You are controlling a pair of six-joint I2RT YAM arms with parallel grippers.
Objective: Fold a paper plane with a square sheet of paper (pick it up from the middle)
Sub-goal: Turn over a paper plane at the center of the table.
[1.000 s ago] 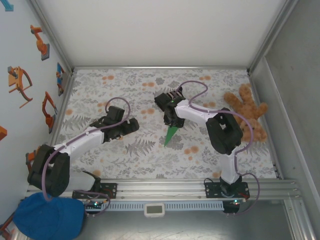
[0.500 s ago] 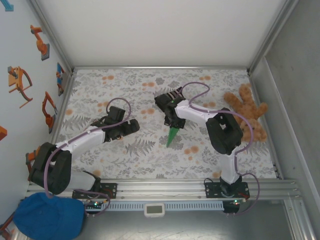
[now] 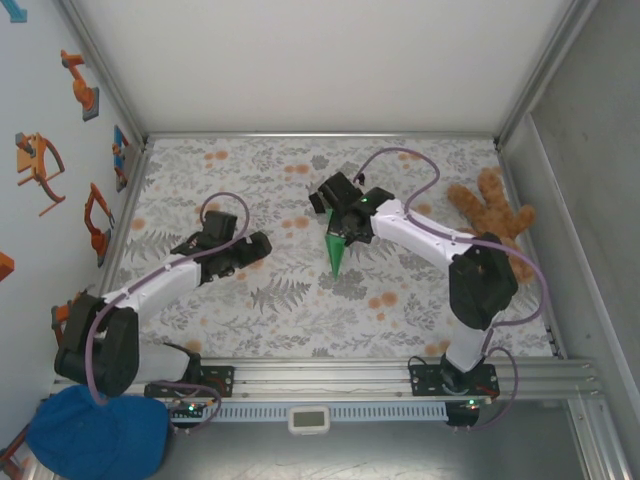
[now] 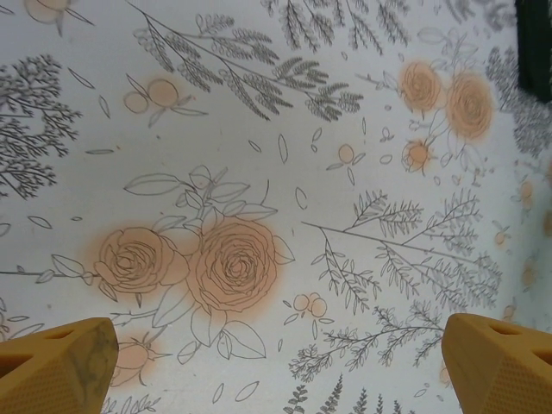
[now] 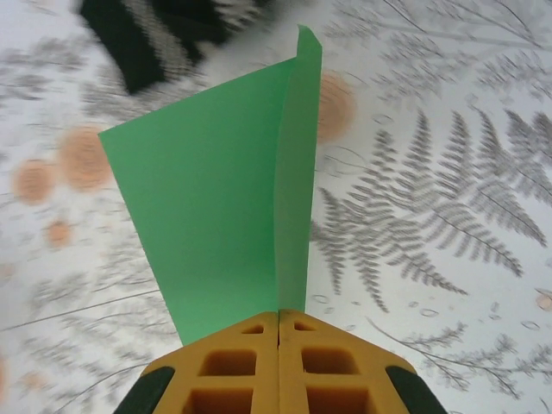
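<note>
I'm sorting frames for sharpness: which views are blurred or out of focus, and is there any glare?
Right wrist view: the green paper and the right gripper shut on it are crisp, while the tablecloth blurs toward the top edge. Left wrist view: the tablecloth print is sharp throughout. Top view: even light, no glare, faint shadows.

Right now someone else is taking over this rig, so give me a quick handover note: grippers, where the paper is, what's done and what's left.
Left gripper: open, nothing between its fingers, over the bare floral tablecloth left of centre.
Right gripper: shut on the paper, pinching one end near the table's middle.
Done: the green sheet has only a narrow flap bent up along one side.
Left: most of the folding to make it into a plane. Whether it touches the table I cannot tell.
Teddy bear lies at the right edge, apart from both arms.
</note>
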